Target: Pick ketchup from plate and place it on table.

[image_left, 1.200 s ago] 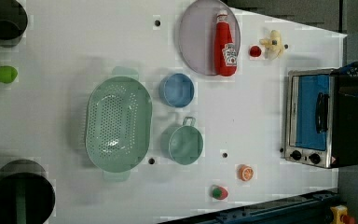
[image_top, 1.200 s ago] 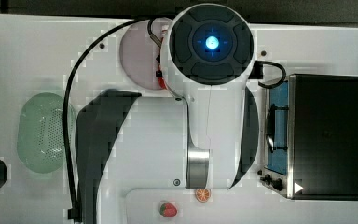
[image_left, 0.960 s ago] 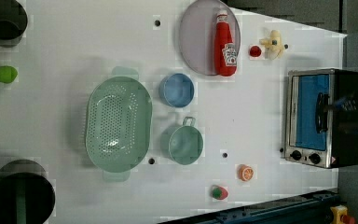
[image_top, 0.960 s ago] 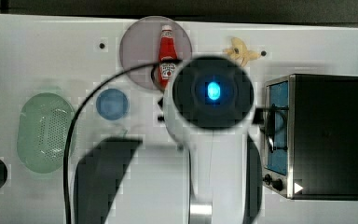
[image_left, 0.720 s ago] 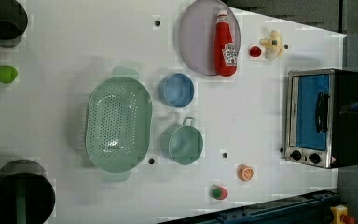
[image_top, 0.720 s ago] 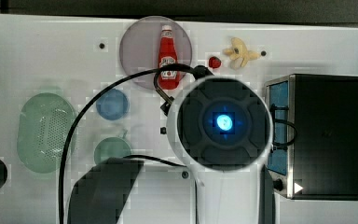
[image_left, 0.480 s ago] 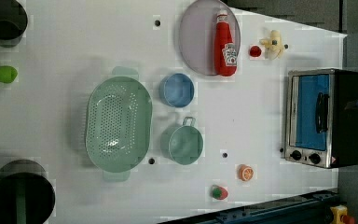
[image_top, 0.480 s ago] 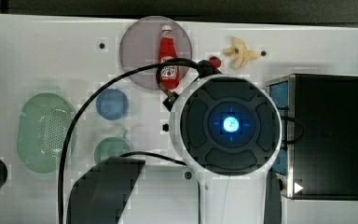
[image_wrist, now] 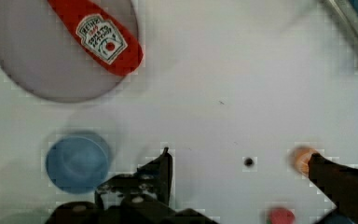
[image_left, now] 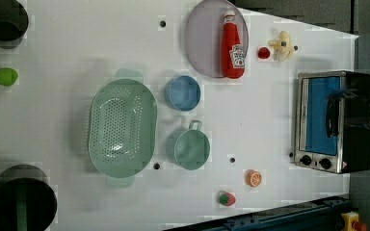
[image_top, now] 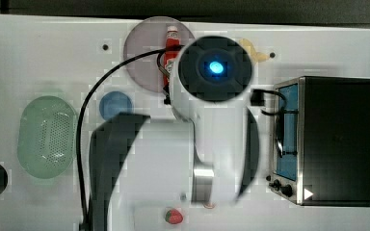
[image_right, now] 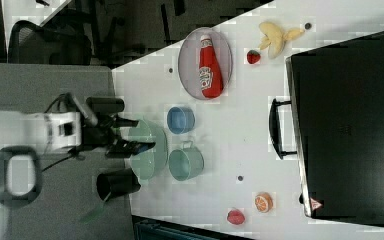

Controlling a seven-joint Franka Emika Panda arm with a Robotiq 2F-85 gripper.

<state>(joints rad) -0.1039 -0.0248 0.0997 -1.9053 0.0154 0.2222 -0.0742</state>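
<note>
The ketchup (image_left: 232,48) is a slim red bottle with a white label, lying along the right side of the pale mauve plate (image_left: 203,41) in the left view. The right view has the ketchup (image_right: 209,70) and the plate (image_right: 189,62) near its top. In the top view my arm covers only part of the ketchup (image_top: 172,41), and the plate (image_top: 144,53) pokes out beside it. My gripper (image_wrist: 237,156) is open and holds nothing, hanging above the bare white table (image_wrist: 223,84), apart from the ketchup (image_wrist: 100,37) and the plate (image_wrist: 42,65). The right view has the gripper (image_right: 145,133) at its left.
A blue bowl (image_left: 182,92), a green cup (image_left: 191,149) and a green colander (image_left: 122,126) stand mid-table. A toaster oven (image_left: 327,120) sits at the left view's right. A small red fruit (image_left: 263,53), a banana (image_left: 282,45), an orange slice (image_left: 254,178) and a strawberry (image_left: 227,198) lie around.
In the top view my arm has moved slightly toward the top view's bottom, still over the plate's edge, now covering only part of the ketchup. The objects have not moved.
</note>
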